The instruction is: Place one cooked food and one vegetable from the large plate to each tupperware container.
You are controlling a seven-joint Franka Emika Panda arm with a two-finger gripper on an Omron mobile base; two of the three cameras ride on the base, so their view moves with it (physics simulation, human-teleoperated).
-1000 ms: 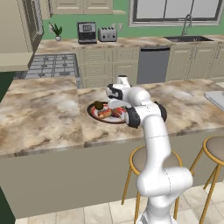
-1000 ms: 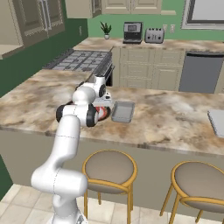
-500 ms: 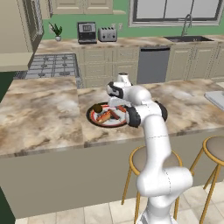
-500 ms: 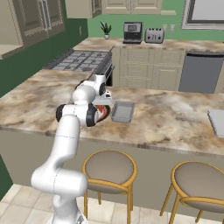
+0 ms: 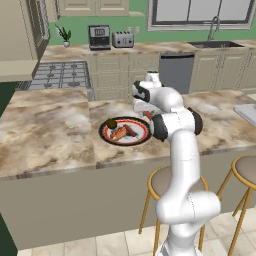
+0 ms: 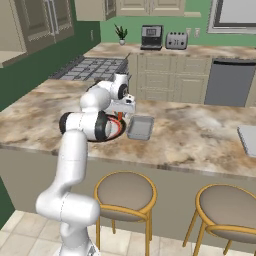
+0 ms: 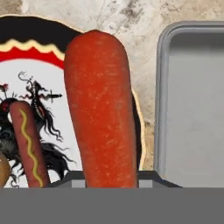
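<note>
**Carrot lifted at the plate's edge, tray alongside**

A marble-topped kitchen island (image 5: 45, 130) runs across the foreground, with pale cabinets, a stove (image 5: 60, 75), a coffee machine (image 5: 99, 37) and a toaster (image 5: 122, 39) along the green back wall, and two round stools (image 6: 124, 192) on the near side.

The white arm reaches over the island, and its gripper (image 6: 125, 104) hangs above the right edge of the large plate (image 5: 107, 134). In the hand view a carrot (image 7: 101, 109) rises from between the fingers, which show on either side of it, so the pincer is closed on the carrot; how wide the jaws stand cannot be read. The carrot is seen against the plate's black rim and partly against bare marble.

The large plate sits on the island just left of the arm. On it lie a hot dog with a mustard line (image 7: 28, 146), a dark round item (image 5: 111, 123) too small to name, and further reddish food.

One tupperware container (image 6: 140, 127) sits just beside the plate on its right; its floor (image 7: 192, 113) shows nothing inside. A second pale tray (image 6: 248, 140) lies well apart toward the island's right end, cut off by the picture edge.
</note>
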